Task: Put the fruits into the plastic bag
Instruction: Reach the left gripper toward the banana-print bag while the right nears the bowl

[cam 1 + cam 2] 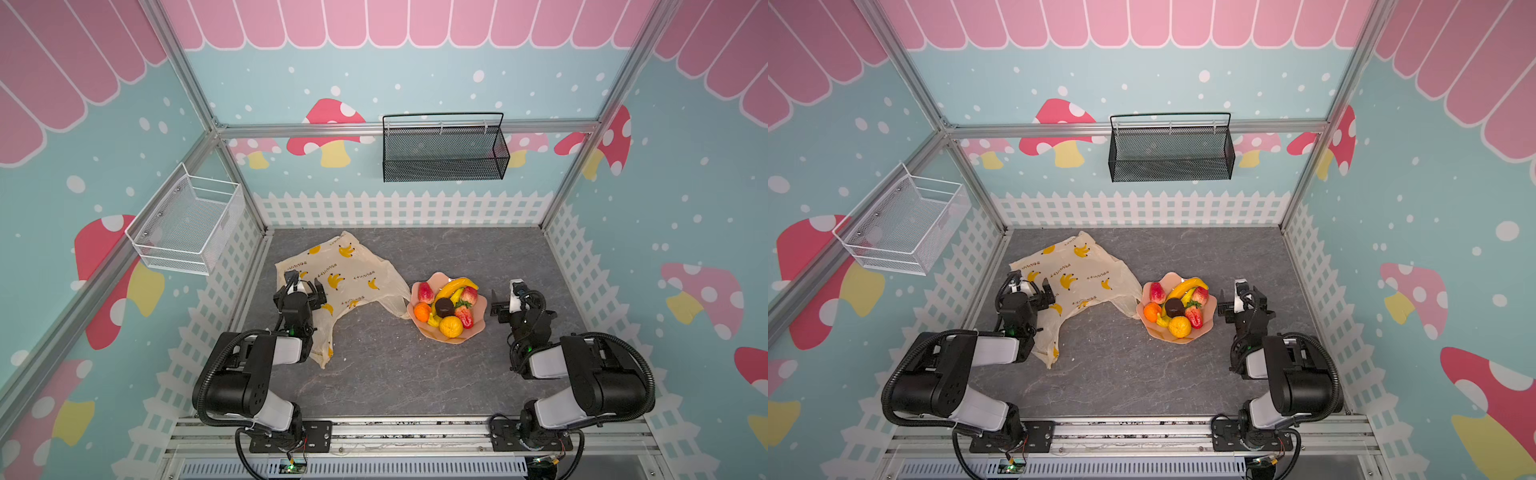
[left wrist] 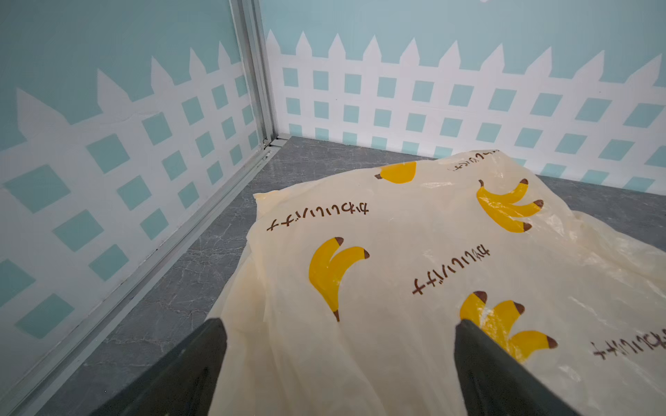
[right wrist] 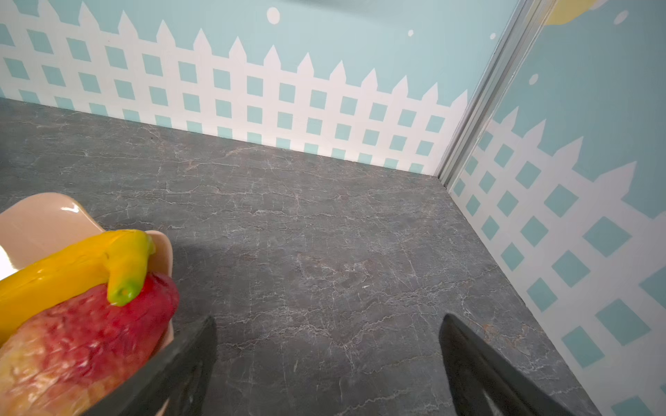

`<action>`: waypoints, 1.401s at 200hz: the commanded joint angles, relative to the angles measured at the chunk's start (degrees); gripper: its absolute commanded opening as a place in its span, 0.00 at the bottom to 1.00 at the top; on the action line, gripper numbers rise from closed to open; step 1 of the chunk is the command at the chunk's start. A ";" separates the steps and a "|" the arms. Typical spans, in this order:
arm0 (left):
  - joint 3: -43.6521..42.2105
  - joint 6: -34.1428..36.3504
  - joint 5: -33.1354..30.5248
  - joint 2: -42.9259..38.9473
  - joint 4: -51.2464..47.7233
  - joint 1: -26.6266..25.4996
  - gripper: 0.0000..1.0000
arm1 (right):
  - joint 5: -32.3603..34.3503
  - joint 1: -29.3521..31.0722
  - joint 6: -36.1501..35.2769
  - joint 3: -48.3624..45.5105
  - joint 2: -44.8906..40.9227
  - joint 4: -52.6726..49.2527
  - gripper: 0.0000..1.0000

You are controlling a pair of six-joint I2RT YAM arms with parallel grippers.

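The fruits point(image 1: 446, 305) sit piled on the pink plate point(image 1: 478, 322), right of centre in both top views. The plastic bag point(image 1: 353, 270) lies flat to its left on the grey table point(image 1: 395, 374), one corner reaching the plate. The left gripper point(image 1: 306, 286) hangs over the bag, jaws wide and empty. The right gripper point(image 1: 497, 307), equally wide, sits just right of the plate.

**Bright, even light, soft up close**

Both top views are evenly lit from overhead, with clean colours and no dim corners. Shadows on the grey table point(image 1: 395, 374) are faint and short. Wide-angle stretch splays the frame posts point(image 1: 183, 70) outward at the edges. In the right wrist view a white glint sits on the pink plate point(image 3: 70, 209), a soft shadow spreads beside it, and the near red-and-yellow fruit point(image 3: 83, 342) goes mushy. The left fingers point(image 2: 180, 374) and right fingers point(image 3: 169, 371) are blurred dark wedges. The plastic bag point(image 2: 414, 234) shows small patches of sheen, and its print is sharp.
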 commanded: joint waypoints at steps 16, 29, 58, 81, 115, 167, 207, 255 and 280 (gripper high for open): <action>0.74 0.82 0.63 0.54 -0.55 -0.14 1.00 | 0.13 0.20 -0.81 0.84 0.48 1.82 0.98; 0.74 0.82 0.63 0.54 -0.55 -0.14 1.00 | 0.10 0.18 -0.82 0.82 0.44 1.78 0.98; 0.92 0.68 0.63 0.37 -1.13 -0.13 1.00 | 0.08 0.17 -0.79 0.79 0.45 1.78 0.98; 1.00 0.65 0.63 0.45 -1.29 -0.04 1.00 | 0.13 0.17 -0.78 0.82 0.47 1.83 0.98; 1.16 0.48 0.63 0.12 -2.15 -0.05 1.00 | 0.12 0.17 -0.81 0.78 0.52 1.81 0.98; 1.26 0.43 0.63 0.03 -2.46 0.04 1.00 | 0.04 0.21 -0.82 0.93 0.58 1.70 0.98; 1.26 0.48 0.63 0.10 -2.26 0.10 1.00 | 0.05 0.12 -0.74 0.93 0.54 1.69 0.97; 0.15 1.17 4.40 -1.71 -1.35 0.37 0.99 | -2.36 0.26 -1.95 1.94 -3.11 -2.74 0.97; -0.82 1.53 4.69 -5.91 -3.07 0.27 1.00 | -2.55 0.31 -0.68 5.99 -9.33 -17.39 0.97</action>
